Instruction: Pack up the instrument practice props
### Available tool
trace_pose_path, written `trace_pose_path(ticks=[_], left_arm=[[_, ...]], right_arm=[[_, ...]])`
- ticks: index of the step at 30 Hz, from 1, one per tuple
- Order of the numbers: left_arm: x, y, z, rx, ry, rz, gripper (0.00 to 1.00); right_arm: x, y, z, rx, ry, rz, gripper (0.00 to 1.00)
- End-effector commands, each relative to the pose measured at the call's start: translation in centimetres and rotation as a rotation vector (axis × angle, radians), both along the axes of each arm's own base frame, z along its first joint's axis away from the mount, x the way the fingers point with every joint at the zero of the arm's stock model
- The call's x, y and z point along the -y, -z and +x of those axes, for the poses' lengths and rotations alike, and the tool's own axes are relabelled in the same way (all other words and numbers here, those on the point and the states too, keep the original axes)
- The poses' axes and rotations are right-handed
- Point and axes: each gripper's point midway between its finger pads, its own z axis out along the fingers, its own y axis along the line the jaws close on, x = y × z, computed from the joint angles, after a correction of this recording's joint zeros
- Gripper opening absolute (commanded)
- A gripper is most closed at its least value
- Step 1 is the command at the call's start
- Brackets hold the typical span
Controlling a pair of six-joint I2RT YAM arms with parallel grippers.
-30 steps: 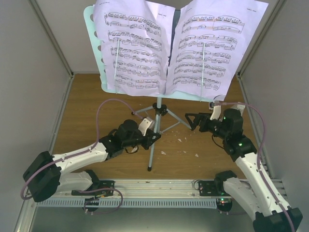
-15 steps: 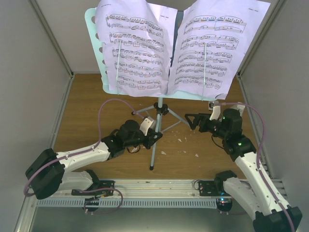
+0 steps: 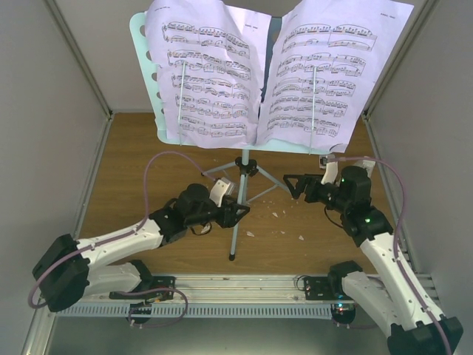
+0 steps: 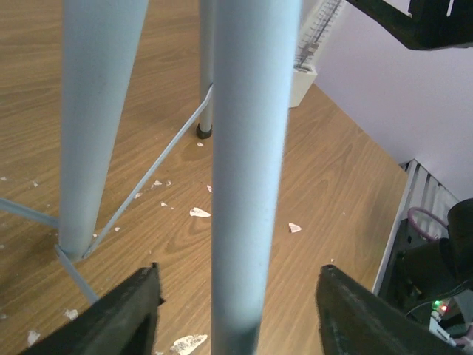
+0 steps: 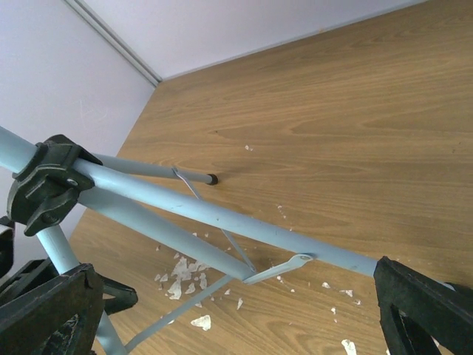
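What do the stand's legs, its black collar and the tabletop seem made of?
Legs: likely painted metal tube, smooth pale blue satin with soft highlights. Collar: probably matte black moulded plastic. Tabletop: wood-grain, possibly laminate; flat even sheen.

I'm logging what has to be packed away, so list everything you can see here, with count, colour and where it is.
music stand: one, pale blue, standing on its tripod mid-table
sheet-music pages: two, white with black print, side by side on the stand's desk
crumbs: many, white, scattered on the table around the tripod legs
table: one, brown wood, under everything
walls: two in clear view, white, left and right of the table
cables: two, purple, one looping along each arm
arms: two, white and black, bases at the near edge
left tool: one, black, open astride the near tripod leg
right tool: one, black, open at the right tripod leg
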Motion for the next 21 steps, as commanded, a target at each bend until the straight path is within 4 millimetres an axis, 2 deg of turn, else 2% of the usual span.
trace_pose_path(ticks=[1, 4, 8, 14, 21], left_arm=[[-0.7, -2.4, -0.1, 0.057, -0.017, -0.022, 0.66], [-1.5, -2.9, -0.4, 0.059, -0.027, -0.009, 0.80], [-2.9, -3.1, -0.9, 0.051, -0.065, 0.003, 0.90], [-4.8, -5.2, -1.7, 0.087, -0.098, -0.009, 0.96], [-5.0, -7.2, -2.4, 0.096, -0.053, 0.016, 0.96]], right_arm=[[0.2, -2.3, -0.3, 0.053, 0.004, -0.013, 1.00], [0.4, -2.8, -0.4, 0.064, 0.013, -0.019, 1.00], [0.6, -3.1, -0.5, 0.066, 0.020, -0.030, 1.00], [0.8, -3.1, -0.5, 0.067, 0.029, -0.049, 1.00], [0.8, -3.3, -0.6, 0.068, 0.024, -0.051, 1.00]])
